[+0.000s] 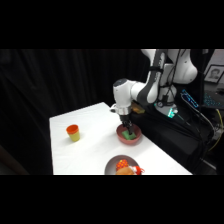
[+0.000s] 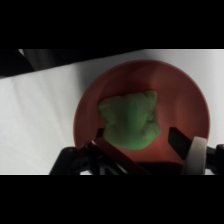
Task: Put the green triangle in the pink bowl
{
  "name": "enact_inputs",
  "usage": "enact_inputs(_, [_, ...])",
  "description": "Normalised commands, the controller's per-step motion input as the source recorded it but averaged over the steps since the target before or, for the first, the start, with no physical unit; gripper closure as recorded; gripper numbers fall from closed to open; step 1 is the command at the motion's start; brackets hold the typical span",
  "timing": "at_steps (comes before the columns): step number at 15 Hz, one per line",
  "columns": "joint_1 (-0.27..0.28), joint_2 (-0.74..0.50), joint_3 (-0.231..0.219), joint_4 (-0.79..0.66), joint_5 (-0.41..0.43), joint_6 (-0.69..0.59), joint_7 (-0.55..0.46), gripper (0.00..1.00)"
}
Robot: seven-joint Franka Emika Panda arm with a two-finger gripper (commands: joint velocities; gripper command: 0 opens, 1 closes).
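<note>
triangle in bowl | gripper above bowl, fingers apart, clear of triangle | cup well left of bowl

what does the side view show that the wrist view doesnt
Only the side view shows the orange-and-yellow cup, the dark grey plate with orange-red food, and the arm's base. The wrist view shows more closely the green triangle lying inside the bowl, with the fingers spread either side of it. Both show the pink bowl on the white table.
</note>
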Motion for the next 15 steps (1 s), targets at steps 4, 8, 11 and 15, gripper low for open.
enact_inputs(4, [-0.041,-0.50,0.002,-0.20,0.009,-0.23,-0.05,0.00])
enact_inputs(8, [-0.043,-0.60,-0.020,-0.20,-0.037,-0.29,-0.01,0.00])
enact_inputs(11, [-0.059,-0.56,-0.032,-0.13,-0.040,-0.31,-0.03,0.00])
enact_inputs(15, [-0.070,-0.47,-0.037,-0.03,-0.058,-0.30,-0.02,0.00])
